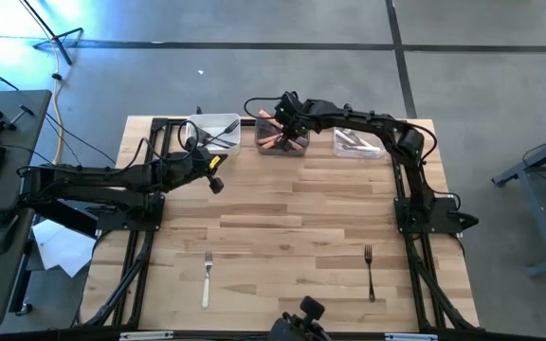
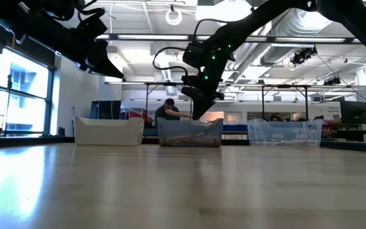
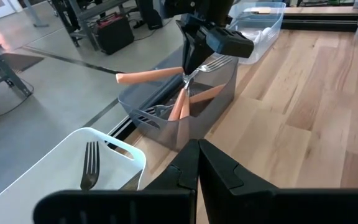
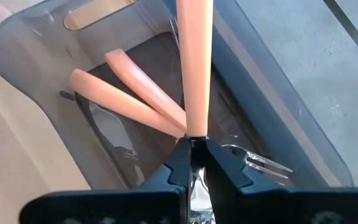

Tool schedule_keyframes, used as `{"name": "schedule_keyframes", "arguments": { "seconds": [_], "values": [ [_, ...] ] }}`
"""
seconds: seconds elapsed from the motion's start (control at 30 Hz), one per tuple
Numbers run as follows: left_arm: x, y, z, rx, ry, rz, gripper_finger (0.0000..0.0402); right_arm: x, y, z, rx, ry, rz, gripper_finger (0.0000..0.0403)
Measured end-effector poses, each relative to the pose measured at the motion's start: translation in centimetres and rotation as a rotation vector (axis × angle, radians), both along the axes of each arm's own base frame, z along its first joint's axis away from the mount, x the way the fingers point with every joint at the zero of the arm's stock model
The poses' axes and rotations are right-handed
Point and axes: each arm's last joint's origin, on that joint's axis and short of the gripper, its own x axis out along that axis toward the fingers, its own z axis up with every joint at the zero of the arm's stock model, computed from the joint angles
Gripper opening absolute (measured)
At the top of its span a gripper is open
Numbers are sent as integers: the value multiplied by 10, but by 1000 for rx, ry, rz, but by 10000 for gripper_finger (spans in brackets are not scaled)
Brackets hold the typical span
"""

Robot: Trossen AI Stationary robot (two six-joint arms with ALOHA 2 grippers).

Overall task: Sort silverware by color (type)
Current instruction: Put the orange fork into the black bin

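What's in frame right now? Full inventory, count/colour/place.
White bin: 1, far edge of the table, on the left arm's side; dark-handled forks inside, count unclear.
Dark translucent bin: 1, far edge, centre; at least two orange-peach forks inside.
Clear bin: 1, far edge, on the right arm's side; light-handled cutlery inside, count unclear.
Held orange-peach fork: 1, over the dark bin.
White-handled fork: 1, near edge, left side.
Black-handled fork: 1, near edge, right side.
Person: 1, dark top, in the room behind.
Left gripper: shut, beside the white bin.
Right gripper: shut on the held fork.
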Motion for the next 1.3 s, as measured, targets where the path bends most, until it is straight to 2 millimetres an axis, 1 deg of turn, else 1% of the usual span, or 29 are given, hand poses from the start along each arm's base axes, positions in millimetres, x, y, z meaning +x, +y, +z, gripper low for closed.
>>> {"name": "schedule_keyframes", "arguments": {
  "seconds": [0.37,0.53,0.8,0.97,1.13,1.2,1.3],
  "values": [
    [0,0,0,0,0,0,1,1,0,-2,4,-3,0,20],
    [0,0,0,0,0,0,1,2,-4,-16,47,14,-6,20],
    [0,0,0,1,-2,-1,1,3,-8,-25,63,15,-6,27],
    [0,0,0,1,-2,0,1,3,-10,-34,79,37,-10,49],
    [0,0,0,-1,-3,-3,1,4,-11,-34,64,39,10,88],
    [0,0,0,-5,-4,-14,1,5,-11,-30,62,42,13,111],
    [0,-1,0,-8,-4,-24,1,10,-11,-17,45,20,20,145]
  ]
}}
